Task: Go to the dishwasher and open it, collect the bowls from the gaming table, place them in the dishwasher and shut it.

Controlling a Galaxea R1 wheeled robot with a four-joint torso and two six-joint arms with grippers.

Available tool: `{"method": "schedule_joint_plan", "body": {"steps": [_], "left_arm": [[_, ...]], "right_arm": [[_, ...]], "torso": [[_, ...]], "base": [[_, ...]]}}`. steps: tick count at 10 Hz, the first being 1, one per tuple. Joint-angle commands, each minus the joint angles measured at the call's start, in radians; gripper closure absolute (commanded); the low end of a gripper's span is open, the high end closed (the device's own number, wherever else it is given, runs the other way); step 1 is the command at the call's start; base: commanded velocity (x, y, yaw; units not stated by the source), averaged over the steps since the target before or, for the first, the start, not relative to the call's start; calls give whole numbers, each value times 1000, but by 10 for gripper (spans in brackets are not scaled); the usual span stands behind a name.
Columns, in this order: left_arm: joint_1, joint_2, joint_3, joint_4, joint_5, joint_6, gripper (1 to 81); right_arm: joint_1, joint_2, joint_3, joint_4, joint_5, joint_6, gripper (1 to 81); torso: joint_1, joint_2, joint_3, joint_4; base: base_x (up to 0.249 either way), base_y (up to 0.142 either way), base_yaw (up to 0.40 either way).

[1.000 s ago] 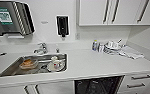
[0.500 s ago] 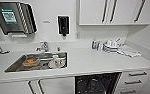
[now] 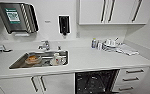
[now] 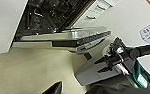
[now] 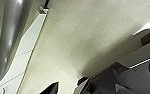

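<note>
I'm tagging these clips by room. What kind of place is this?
Most likely an office kitchenette: a sink holding dishes, a wall paper-towel dispenser, and an open dishwasher under the counter.

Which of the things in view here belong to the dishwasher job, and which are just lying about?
Belong to the job:
- dishwasher, door open, dark racks showing under the counter

Just lying about:
- sink with dishes in it
- tap
- paper towel dispenser
- soap dispenser
- bottles and crockery on the counter
- drawers

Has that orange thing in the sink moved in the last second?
No. The orange thing sits in the same spot in the sink, below the tap; the camera shifted.
</note>
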State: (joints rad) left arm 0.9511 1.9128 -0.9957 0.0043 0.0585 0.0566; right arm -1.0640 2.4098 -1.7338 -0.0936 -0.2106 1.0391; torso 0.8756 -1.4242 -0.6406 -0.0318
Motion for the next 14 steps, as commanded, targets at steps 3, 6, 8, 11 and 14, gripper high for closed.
{"method": "schedule_joint_plan", "body": {"steps": [3, 6, 8, 11, 14], "left_arm": [[-48, -10, 8, 8, 27, 11, 10], [-13, 31, -57, -3, 26, 9, 10], [60, 107, -226, -10, 24, 5, 10], [179, 248, -482, -24, 26, 5, 10], [289, 373, -693, -23, 27, 6, 10]], "right_arm": [[45, 36, -56, -3, -39, -7, 10], [22, 36, -56, -32, -35, -64, 10], [-30, 48, -62, -104, -23, -201, 10], [-139, 106, -185, -170, 63, -327, 10], [-210, 189, -338, -221, 65, -406, 10]], "torso": [[-1, 0, 0, 0], [-1, -1, 0, 0], [-1, -1, 0, 0], [-1, -1, 0, 0], [-1, -1, 0, 0]], "base": [[-61, 0, 0], [0, 0, 0], [0, 0, 0], [0, 0, 0], [0, 0, 0]]}}
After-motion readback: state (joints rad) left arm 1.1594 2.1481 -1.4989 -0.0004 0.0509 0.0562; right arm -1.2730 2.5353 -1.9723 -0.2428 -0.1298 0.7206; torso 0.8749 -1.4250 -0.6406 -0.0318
